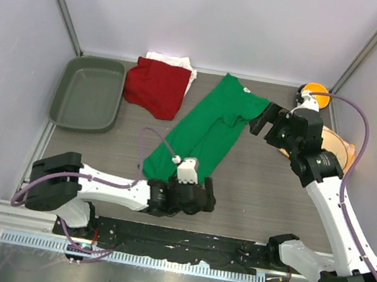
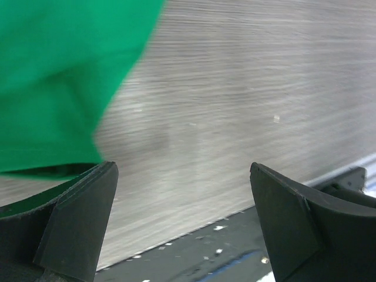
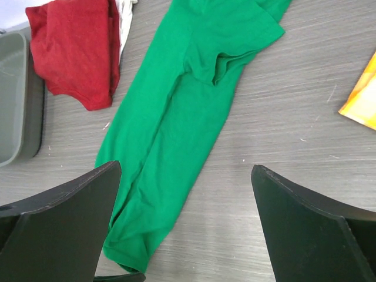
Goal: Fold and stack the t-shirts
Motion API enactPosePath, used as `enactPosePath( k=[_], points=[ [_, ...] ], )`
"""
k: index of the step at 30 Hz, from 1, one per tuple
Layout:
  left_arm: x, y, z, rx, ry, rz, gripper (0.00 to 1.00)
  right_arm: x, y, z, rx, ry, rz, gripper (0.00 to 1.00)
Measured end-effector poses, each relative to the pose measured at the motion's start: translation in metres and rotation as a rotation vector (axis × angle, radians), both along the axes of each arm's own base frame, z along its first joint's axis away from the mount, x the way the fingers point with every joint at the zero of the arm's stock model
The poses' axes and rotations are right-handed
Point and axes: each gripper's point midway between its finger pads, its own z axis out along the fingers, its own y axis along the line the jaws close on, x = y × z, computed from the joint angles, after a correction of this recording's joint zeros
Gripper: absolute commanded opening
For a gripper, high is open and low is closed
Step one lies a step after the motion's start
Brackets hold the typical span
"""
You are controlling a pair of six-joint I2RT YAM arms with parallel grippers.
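Only overhead: green t-shirt [image 1: 206, 126], collar perhaps labelled.

Green t-shirt [image 1: 201, 132], a long diagonal strip — red t-shirt [image 1: 155, 88] beside grey tray [image 1: 87, 94].

the white t-shirt [image 1: 180, 61] lies mostly under the dark red t-shirt [image 1: 156, 86]; only a strip shows at its far edge. in the top view the left arm's wrist [image 1: 186, 177] covers the near end of the green t-shirt [image 1: 209, 126], and the right arm [image 1: 319, 168] hides much of the plate [image 1: 336, 140]. the left wrist view is blurred, its green cloth cut off left and top. the right wrist view cuts the tray [image 3: 13, 100] and the checked napkin [image 3: 364, 100] at its sides.
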Motion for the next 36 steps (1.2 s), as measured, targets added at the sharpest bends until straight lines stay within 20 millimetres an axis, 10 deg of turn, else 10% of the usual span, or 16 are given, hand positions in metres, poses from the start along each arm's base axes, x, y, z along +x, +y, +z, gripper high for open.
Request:
enactPosePath(
  k=[7, 17, 36],
  points=[
    [0.003, -0.042, 0.050, -0.003, -0.109, -0.072, 1.00, -0.012, -0.005, -0.002, -0.012, 0.004, 0.002, 1.00],
    [0.024, 0.003, 0.100, 0.063, -0.231, -0.049, 1.00, -0.014, -0.001, -0.028, -0.015, 0.056, 0.023, 1.00],
    [0.103, 0.105, 0.008, 0.298, -0.200, 0.119, 1.00, -0.016, 0.003, -0.051, -0.013, 0.089, 0.045, 1.00]
  ],
)
